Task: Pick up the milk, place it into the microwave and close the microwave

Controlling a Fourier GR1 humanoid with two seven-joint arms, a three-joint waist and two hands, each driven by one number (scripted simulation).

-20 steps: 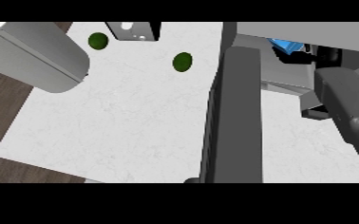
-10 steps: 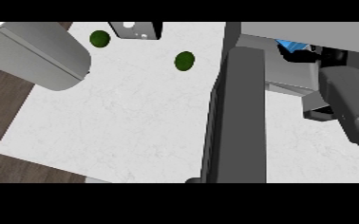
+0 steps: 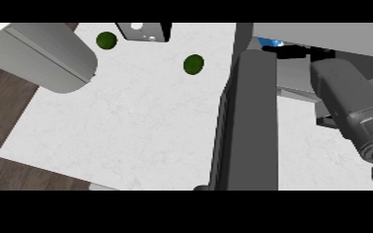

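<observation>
- The white marbled worktop point(image 3: 138, 123) fills most of the head view, with a strip of dark wood floor point(image 3: 15, 96) showing past its left and lower edges.
- The microwave door point(image 3: 247, 123) stands open, seen edge-on as a tall dark grey slab running from the upper middle down to the lower edge; it stands between the worktop's open area and the microwave.
- The microwave point(image 3: 313, 32) sits at the upper right; its grey top and a bit of its lighter inner floor show to the right of the door.
- The milk point(image 3: 271, 43) shows only as a small blue-and-white patch at the mouth of the microwave, just under its top edge and close beside the door; most of it is hidden.
- The right hand point(image 3: 295, 52) is a black shape just right of the milk, reaching into the microwave, with the grey right forearm point(image 3: 346, 103) running down to the right edge. I cannot tell whether its fingers are open or curled, nor whether it touches the milk.
- A large grey cylinder stands on the worktop at the upper left; the left hand is out of view.
- Two dark green round things lie on the worktop: one point(image 3: 106, 40) near the top edge, the other point(image 3: 193, 64) nearer the door.
- A black and grey object point(image 3: 144, 31) sits at the top edge between them; what it is cannot be told.
- No writing or brand can be read anywhere.
</observation>
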